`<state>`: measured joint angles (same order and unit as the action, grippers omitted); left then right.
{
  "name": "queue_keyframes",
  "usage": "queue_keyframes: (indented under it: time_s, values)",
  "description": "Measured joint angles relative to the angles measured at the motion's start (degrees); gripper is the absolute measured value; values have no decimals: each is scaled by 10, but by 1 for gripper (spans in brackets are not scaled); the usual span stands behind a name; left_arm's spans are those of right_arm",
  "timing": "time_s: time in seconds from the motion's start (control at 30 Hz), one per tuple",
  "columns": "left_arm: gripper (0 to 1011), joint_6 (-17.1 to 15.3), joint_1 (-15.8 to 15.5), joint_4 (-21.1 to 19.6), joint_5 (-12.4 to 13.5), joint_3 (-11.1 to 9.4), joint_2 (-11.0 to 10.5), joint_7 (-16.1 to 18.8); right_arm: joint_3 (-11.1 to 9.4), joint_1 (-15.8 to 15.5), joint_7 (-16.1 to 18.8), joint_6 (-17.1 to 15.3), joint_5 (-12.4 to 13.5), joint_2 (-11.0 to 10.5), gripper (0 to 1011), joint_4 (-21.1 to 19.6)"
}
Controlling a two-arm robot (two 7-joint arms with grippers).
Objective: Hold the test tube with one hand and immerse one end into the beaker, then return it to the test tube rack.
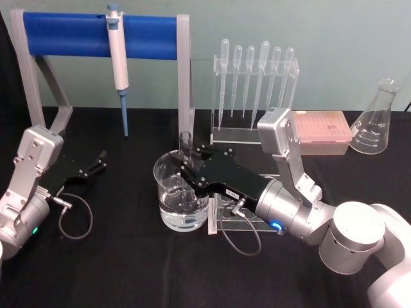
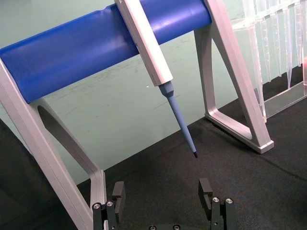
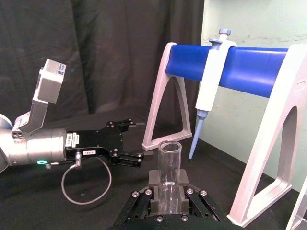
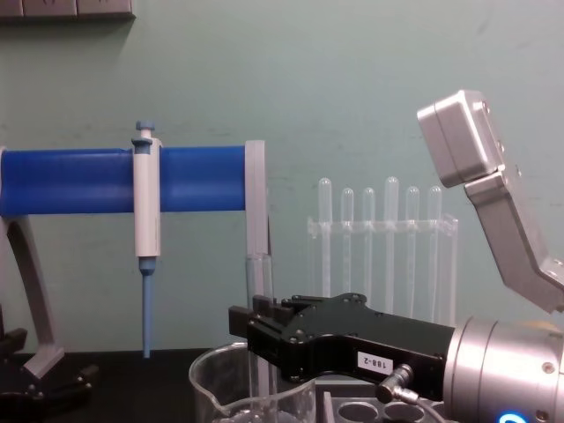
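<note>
Hidden behind the right gripper (image 1: 187, 165) in the head view: the middle of the test tube (image 1: 186, 142) and most of the rack (image 1: 214, 223), at 4 o'clock from the beaker (image 1: 162, 172). Cut off at 6 o'clock of the chest view: beaker base, rack, tube end. Cannot tell the tube end's depth in the liquid.

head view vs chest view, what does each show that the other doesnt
Head view, not chest: water in the beaker, the conical flask and the pink tip box. Chest view, not head: the grey box high on the wall at the left. Both: the right end effector shut on the test tube over the beaker, the pipettor on its blue stand, the pipettes, the left end effector parked at the left.
</note>
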<state>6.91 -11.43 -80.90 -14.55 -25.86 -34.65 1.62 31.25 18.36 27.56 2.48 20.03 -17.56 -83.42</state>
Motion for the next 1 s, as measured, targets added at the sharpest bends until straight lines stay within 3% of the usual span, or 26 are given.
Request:
queue_keyframes:
  time_s: [1.0]
  values:
    - [1000,0,0,0,0,0,0,0,0,0,0,0,0,0,225,0]
